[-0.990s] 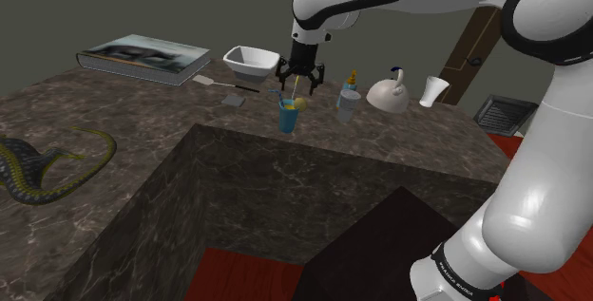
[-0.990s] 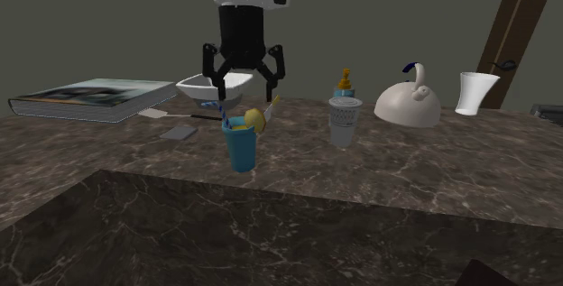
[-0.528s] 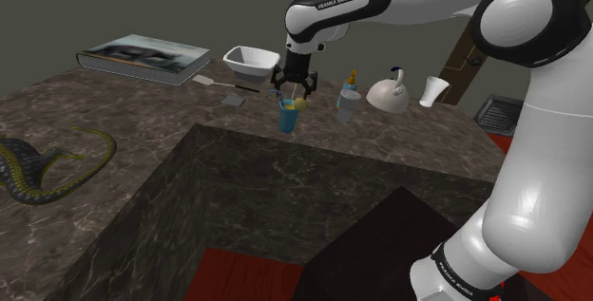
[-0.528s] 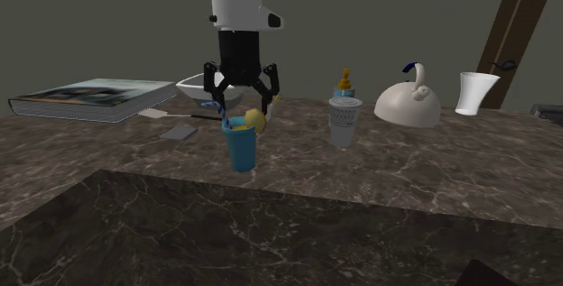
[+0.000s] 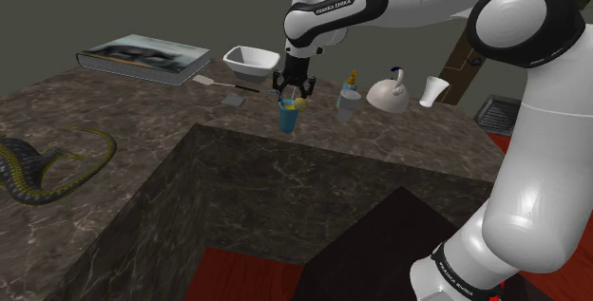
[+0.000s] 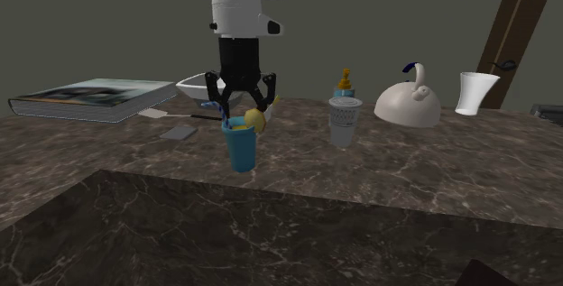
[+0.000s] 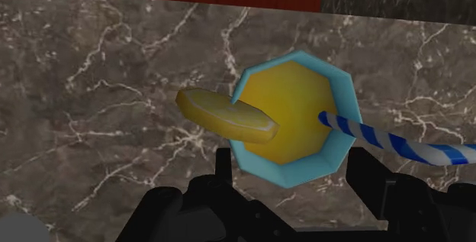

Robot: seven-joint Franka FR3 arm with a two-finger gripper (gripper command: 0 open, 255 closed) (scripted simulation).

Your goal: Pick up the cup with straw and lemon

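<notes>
Directly beneath the gripper (image 6: pixel 240 109), whose fingers stand apart with nothing clasped, the blue cup (image 6: pixel 241 149) sits upright on the dark marble counter (image 6: pixel 406 176), with a fingertip near its rim on either side. Its long axis is vertical, in line with the hand, so the coming move looks like a short straight descent and a squeeze. The striped straw (image 7: pixel 397 143) leans out over one finger and the lemon slice (image 7: pixel 225 116) juts off the opposite rim, either of which might foul the closing.

light: dim and flat in both exterior views; brightest: white arm (image 5: pixel 532 109), upper right of shoulder view; wrist view: marble counter (image 7: pixel 91 88) evenly lit
</notes>
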